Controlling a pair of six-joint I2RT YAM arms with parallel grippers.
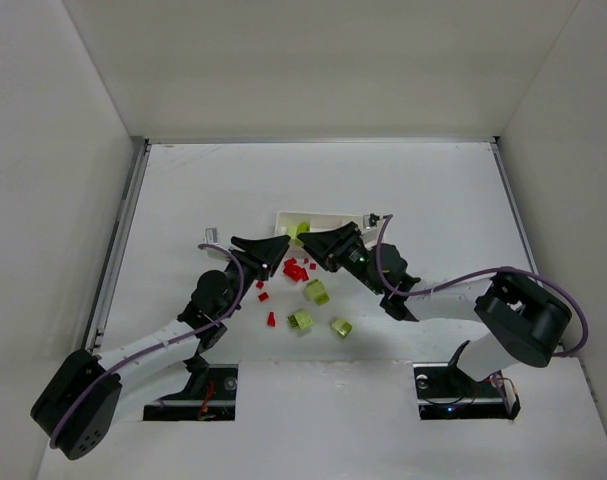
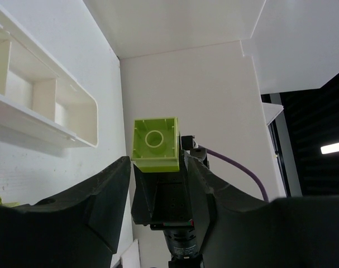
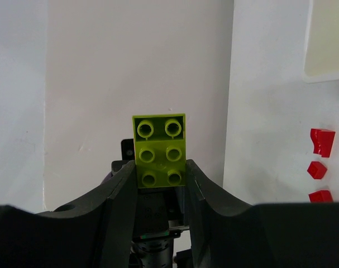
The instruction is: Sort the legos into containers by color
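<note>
Right gripper [image 3: 160, 170] is partly closed, both fingers pressing on a lime brick [image 3: 160, 149]. Left gripper [image 2: 157, 163] flanks it, jaws partly open; whether it grips cannot be told. The lime brick is off the table, near the tray [image 1: 323, 216] and the red pieces [image 1: 295, 268].

I can't see any words, numbers, labels or signs here that are clear enough to read.
</note>
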